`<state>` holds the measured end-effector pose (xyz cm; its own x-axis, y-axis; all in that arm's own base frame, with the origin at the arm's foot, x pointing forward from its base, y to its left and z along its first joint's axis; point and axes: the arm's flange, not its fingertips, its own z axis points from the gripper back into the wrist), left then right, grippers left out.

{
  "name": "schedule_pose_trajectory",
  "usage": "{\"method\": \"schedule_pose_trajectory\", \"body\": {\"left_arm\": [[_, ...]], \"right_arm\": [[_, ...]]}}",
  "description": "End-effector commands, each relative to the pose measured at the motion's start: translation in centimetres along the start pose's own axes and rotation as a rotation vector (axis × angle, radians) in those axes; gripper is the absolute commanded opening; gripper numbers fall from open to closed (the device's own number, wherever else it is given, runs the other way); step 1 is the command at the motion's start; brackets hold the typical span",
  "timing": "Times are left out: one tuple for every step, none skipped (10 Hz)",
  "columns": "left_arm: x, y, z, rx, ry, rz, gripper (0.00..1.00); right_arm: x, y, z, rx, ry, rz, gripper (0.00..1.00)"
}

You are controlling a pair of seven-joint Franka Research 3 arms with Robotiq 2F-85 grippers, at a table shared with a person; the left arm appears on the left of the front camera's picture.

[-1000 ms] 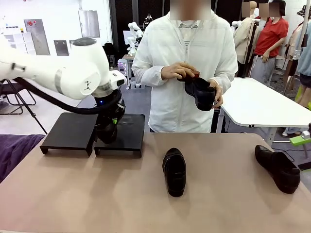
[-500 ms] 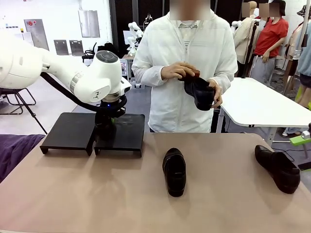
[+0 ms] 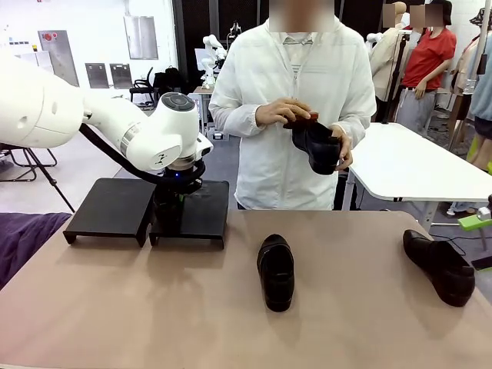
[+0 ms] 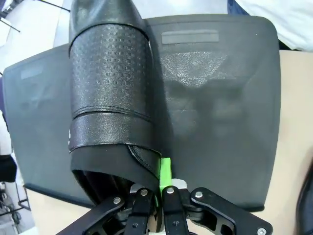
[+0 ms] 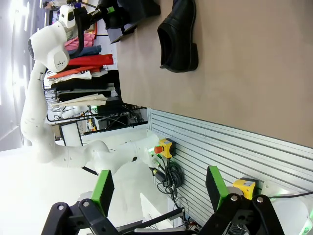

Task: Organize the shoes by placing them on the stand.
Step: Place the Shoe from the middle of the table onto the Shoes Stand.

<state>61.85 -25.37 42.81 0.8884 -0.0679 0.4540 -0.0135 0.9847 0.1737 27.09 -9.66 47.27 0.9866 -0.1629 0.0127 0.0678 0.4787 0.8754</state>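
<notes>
Left hand (image 4: 159, 188) clamps a shoe (image 4: 110, 98) over the stand (image 4: 220, 122) sections' meeting edges.

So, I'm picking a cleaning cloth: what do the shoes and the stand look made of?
Shoes: black leather or an imitation, glossy, with highlights on the toe; the one at the stand has an embossed grain panel. Stand: matte black, finely pebbled surface, probably moulded plastic.

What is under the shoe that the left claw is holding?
Under the shoe, pinched by the left claw, lies the matte black stand. The shoe covers the line where the two sections meet, so whether its sole touches the stand cannot be seen.
</notes>
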Motion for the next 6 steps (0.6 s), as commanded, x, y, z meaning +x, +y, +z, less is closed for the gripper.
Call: {"method": "schedule_pose_trajectory", "body": {"left_arm": [[1.0, 0.1, 0.3, 0.034, -0.016, -0.019, 0.57], [1.0, 0.1, 0.3, 0.034, -0.020, -0.025, 1.00], [0.8, 0.1, 0.4, 0.041, -0.025, -0.026, 1.00], [0.7, 0.2, 0.7, 0.040, -0.032, -0.025, 1.00], [0.7, 0.5, 1.4, 0.039, -0.047, -0.019, 1.00], [0.6, 0.9, 2.4, 0.036, -0.061, -0.017, 1.00]], "right_arm": [[-0.2, -0.2, 0.5, -0.010, 0.011, 0.026, 1.00], [-0.2, -0.2, 0.5, -0.010, 0.011, 0.026, 1.00], [-0.2, -0.2, 0.5, -0.010, 0.011, 0.026, 1.00], [-0.2, -0.2, 0.5, -0.010, 0.011, 0.026, 1.00], [-0.2, -0.2, 0.5, -0.010, 0.011, 0.026, 1.00], [-0.2, -0.2, 0.5, -0.010, 0.011, 0.026, 1.00]]}}
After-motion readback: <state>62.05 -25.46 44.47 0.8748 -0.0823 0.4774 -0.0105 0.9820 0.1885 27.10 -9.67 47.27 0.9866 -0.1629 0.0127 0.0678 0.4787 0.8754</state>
